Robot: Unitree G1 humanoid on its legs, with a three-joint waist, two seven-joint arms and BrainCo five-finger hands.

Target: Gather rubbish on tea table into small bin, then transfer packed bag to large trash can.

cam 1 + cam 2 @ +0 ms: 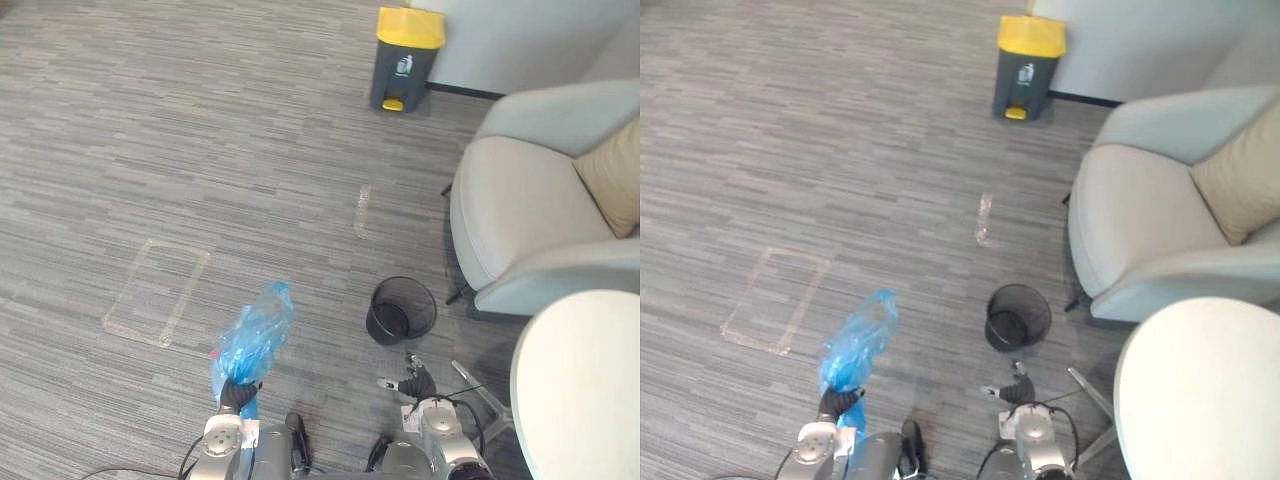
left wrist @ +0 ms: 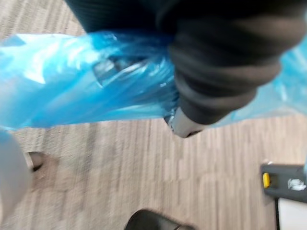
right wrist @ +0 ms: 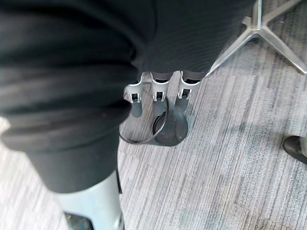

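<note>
Grey carpet [image 1: 150, 150], and the packed blue bag [image 1: 255, 335] is up in my left hand [image 1: 238, 393], lower left of frame.
I'm clenched round its gathered neck, the right hold for film that looks light, soft and slippery. Right hand [image 1: 415, 383] hangs relaxed by the small bin [image 1: 402, 310]; the large trash can [image 1: 405, 58] waits at the top.

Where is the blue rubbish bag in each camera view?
Left eye view: blue bag, lower centre-left, in the left hand.
Right eye view: bag, lower left.
Left wrist view: bag beside the hand's dark cover.
Right wrist view: not in it.
Shared landmark: yellow-lidded trash can, in both eye views and the left wrist view.
</note>
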